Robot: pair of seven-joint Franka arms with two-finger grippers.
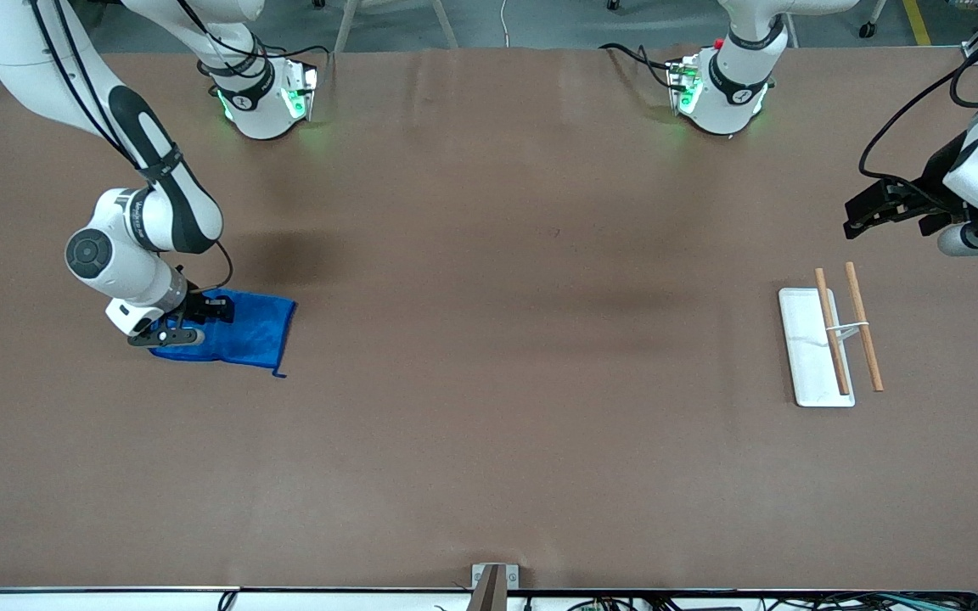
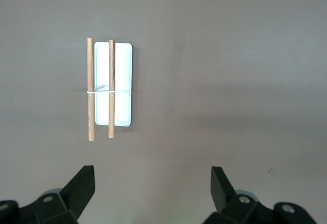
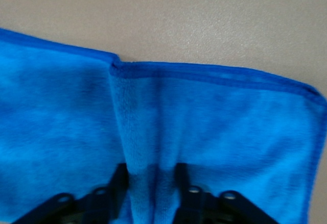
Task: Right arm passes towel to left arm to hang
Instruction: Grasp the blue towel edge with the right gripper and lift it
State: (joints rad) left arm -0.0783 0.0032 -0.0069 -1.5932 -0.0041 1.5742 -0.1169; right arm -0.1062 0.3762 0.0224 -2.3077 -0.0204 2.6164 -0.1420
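Our right gripper (image 3: pixel 152 183) is pressed down on the royal-blue soft cloth towel (image 1: pixel 243 329), fingers closing on a raised fold so it can lift. Our left gripper (image 2: pixel 152 185) waits wide open, empty, above the white tray-like rack with wooden rods (image 1: pixel 813 356).
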